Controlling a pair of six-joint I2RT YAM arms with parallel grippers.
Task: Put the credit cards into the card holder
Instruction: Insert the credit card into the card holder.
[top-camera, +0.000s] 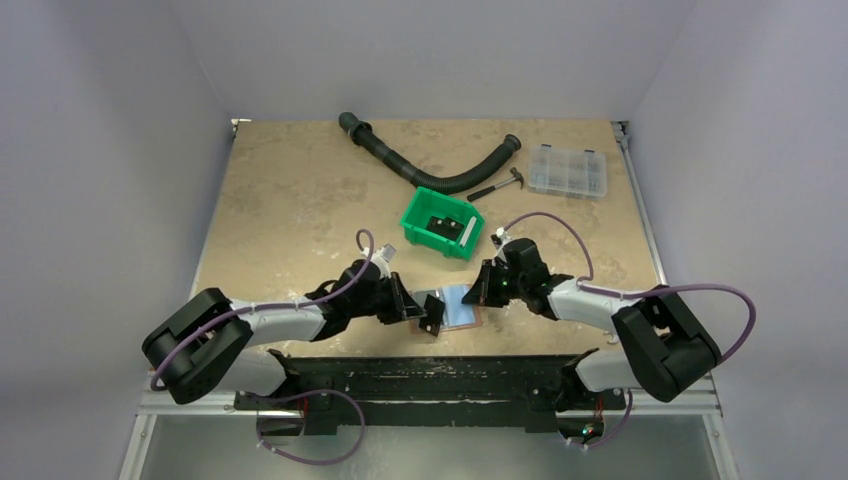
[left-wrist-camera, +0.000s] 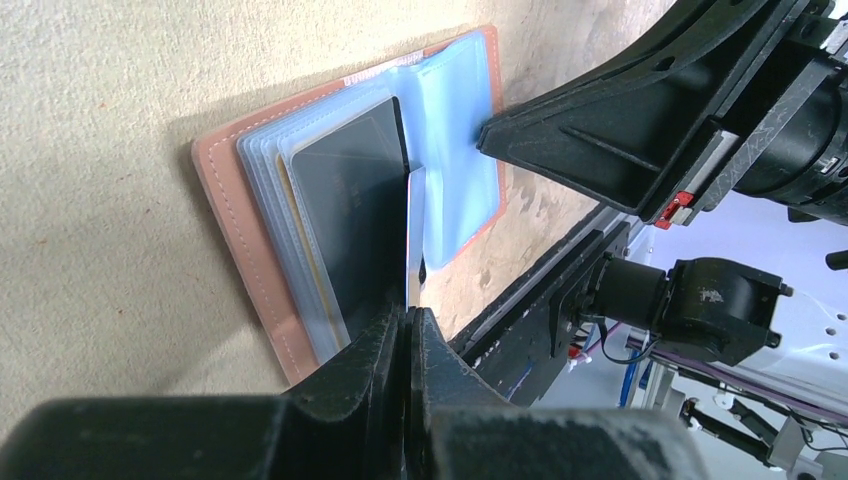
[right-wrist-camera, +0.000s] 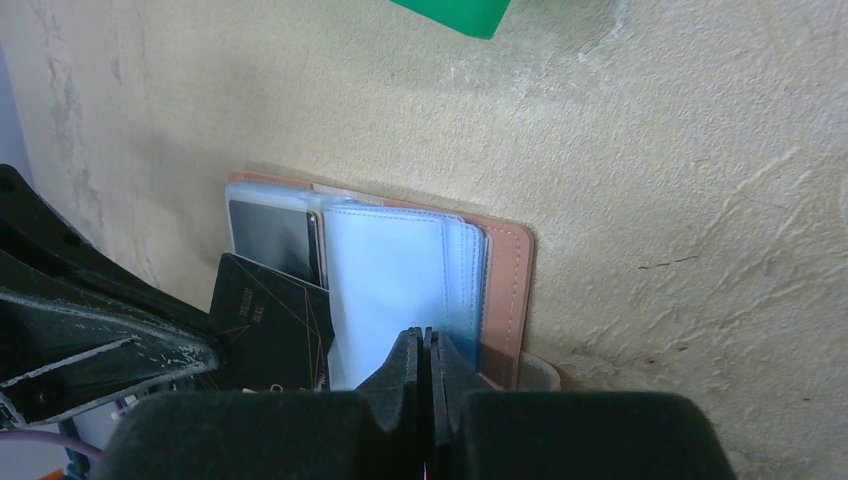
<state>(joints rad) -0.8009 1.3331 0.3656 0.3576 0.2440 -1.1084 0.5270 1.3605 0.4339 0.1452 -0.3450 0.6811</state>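
Tabletop (top-camera: 300, 200) bears open card holder (left-wrist-camera: 235, 230); left pincer (left-wrist-camera: 408, 335) clamps dark card (left-wrist-camera: 350, 220), right pincer (right-wrist-camera: 428, 350) clamps holder's sleeve (right-wrist-camera: 390, 290).

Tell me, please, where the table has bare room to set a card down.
Widest bare patch: the left half of the table, bordered by the hose, green bin and left arm. A smaller one lies right, between the compartment box and right arm. Crowded: near centre, where the left pincer and right pincer meet at the open card holder.
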